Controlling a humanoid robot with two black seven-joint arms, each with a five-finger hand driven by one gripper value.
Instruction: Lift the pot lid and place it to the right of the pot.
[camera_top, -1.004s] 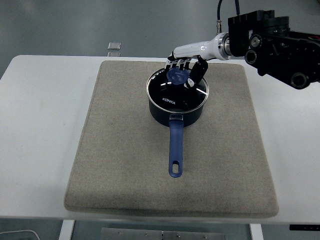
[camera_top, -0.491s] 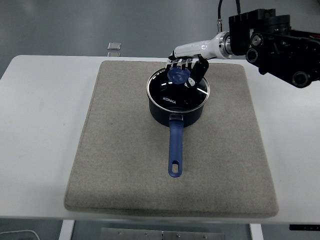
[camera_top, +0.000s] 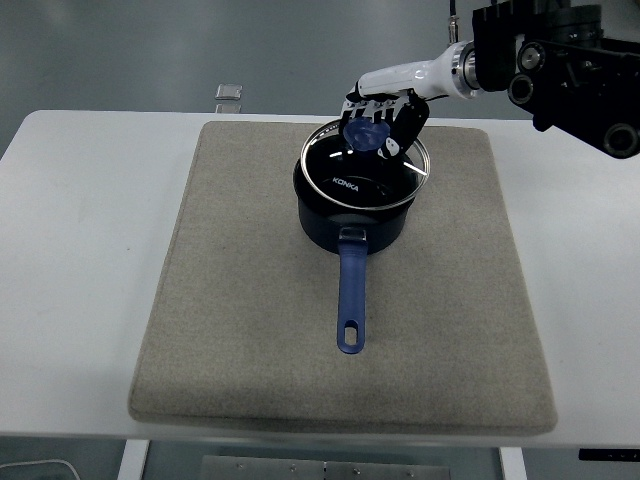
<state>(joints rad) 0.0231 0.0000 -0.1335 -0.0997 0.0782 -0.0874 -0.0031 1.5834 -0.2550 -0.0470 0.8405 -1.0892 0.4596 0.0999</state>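
A dark blue pot (camera_top: 352, 218) with a long blue handle (camera_top: 350, 297) pointing toward me stands on the grey mat (camera_top: 250, 300). Its glass lid (camera_top: 362, 170) with a steel rim and a blue knob (camera_top: 364, 133) is lifted a little above the pot, tilted and shifted to the right. My right hand (camera_top: 384, 120) comes in from the upper right and is shut on the knob. The left arm is out of view.
The mat covers most of the white table (camera_top: 70, 270). Bare mat lies to the right of the pot (camera_top: 470, 230). A small grey object (camera_top: 229, 92) sits just beyond the table's back edge. The bulky black right arm (camera_top: 560, 60) hangs over the far right corner.
My right hand has closed on the knob and raised the lid off the pot, moving it up and slightly right. The pot has not moved.
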